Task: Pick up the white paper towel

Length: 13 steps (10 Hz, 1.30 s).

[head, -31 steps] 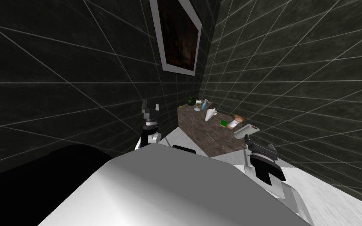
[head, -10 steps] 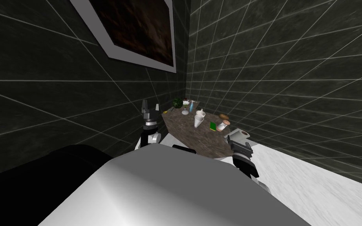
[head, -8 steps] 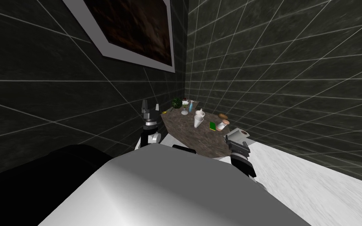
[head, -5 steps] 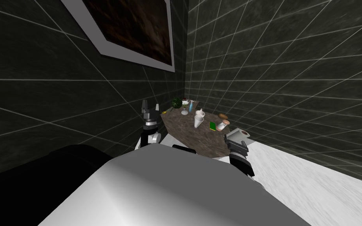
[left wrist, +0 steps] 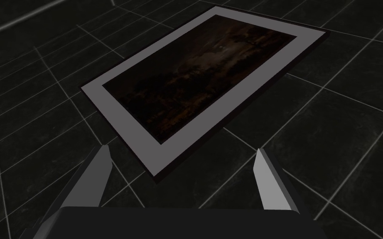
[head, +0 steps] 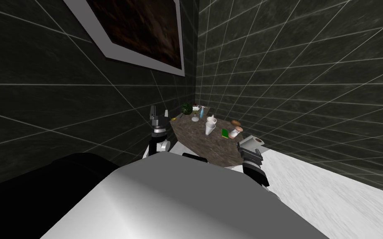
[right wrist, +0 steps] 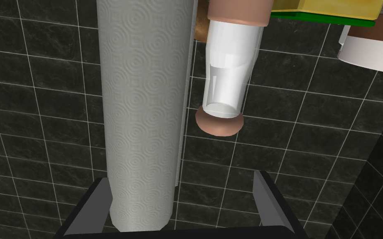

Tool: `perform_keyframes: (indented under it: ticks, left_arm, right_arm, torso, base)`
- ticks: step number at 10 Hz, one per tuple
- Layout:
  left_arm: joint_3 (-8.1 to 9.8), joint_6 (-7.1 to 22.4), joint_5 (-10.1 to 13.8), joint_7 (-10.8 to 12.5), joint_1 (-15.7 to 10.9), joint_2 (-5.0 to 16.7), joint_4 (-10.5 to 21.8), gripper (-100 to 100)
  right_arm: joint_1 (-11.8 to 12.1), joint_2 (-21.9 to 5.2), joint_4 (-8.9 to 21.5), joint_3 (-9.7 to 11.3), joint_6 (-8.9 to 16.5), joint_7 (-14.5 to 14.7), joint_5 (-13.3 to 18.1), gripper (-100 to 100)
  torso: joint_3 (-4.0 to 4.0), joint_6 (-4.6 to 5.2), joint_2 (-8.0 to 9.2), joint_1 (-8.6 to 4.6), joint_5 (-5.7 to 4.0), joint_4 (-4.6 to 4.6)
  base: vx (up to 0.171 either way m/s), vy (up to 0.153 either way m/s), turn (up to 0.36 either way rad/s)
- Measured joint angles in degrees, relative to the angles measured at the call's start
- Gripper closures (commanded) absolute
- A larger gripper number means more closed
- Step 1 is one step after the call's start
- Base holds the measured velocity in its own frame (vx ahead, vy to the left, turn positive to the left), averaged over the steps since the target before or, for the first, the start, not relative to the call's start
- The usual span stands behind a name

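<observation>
Right end effector (head: 248,150) sits at the near right corner of the brown marbled tabletop (head: 199,140), directly at the paper towel roll (head: 252,142). The roll is white with an embossed ring pattern and a brown core end.

Right wrist view: end effector (right wrist: 181,179) released, fingers spread wide. The paper towel roll (right wrist: 141,108) runs lengthwise between them, against one finger (right wrist: 97,199) and well clear of the other (right wrist: 269,201). No clamp on the roll.

Just beside the roll is a clear bottle (right wrist: 226,70) with a brown cap. Beyond it are a green and yellow sponge (right wrist: 327,10) and a white cup (right wrist: 369,54).

Head view, further along the tabletop: sponge (head: 224,133), bottle (head: 235,132), two white cups (head: 210,124), a small glass (head: 195,118), a blue bottle (head: 202,112) and a green plant (head: 187,108) near the far corner.

Left end effector (head: 158,113) is raised beside the tabletop's left edge, away from all items. Left wrist view: end effector (left wrist: 182,178) released, nothing between the fingers.
</observation>
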Motion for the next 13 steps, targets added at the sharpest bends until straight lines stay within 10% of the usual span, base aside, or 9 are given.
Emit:
perform_keyframes:
  ticks: [2,3,7,9,13]
  left_arm:
    - [0.00,0.0,0.0,0.0,0.0,0.0,0.0,0]
    - [0.00,0.0,0.0,0.0,0.0,0.0,0.0,0]
    - [0.00,0.0,0.0,0.0,0.0,0.0,0.0,0]
    - [0.00,0.0,0.0,0.0,0.0,0.0,0.0,0]
    - [0.00,0.0,0.0,0.0,0.0,0.0,0.0,0]
  right_arm:
    - [0.4,0.0,-0.9,0.0,0.5,0.0,-0.1,-100]
    - [0.4,0.0,-1.0,0.0,0.6,0.0,-0.1,100]
    - [0.4,0.0,-1.0,0.0,0.6,0.0,-0.1,100]
    - [0.4,0.0,-1.0,0.0,0.6,0.0,-0.1,-100]
    - [0.7,-6.1,0.0,-0.1,1.2,0.7,5.0,-100]
  torso:
    - [0.03,0.01,0.04,-0.04,-0.01,0.01]
    - [0.01,0.00,0.02,-0.02,-0.01,0.01]
    - [0.01,0.00,0.01,-0.01,-0.01,0.00]
    - [0.01,0.00,0.01,-0.01,-0.01,0.00]
    - [0.35,0.00,0.60,-0.12,-0.03,0.13]
  base:
    - [-0.003,-0.004,0.013]
    - [0.000,0.000,0.000]
    - [0.000,0.000,0.000]
    - [-0.035,-0.003,0.004]
    - [-0.146,-0.028,0.072]
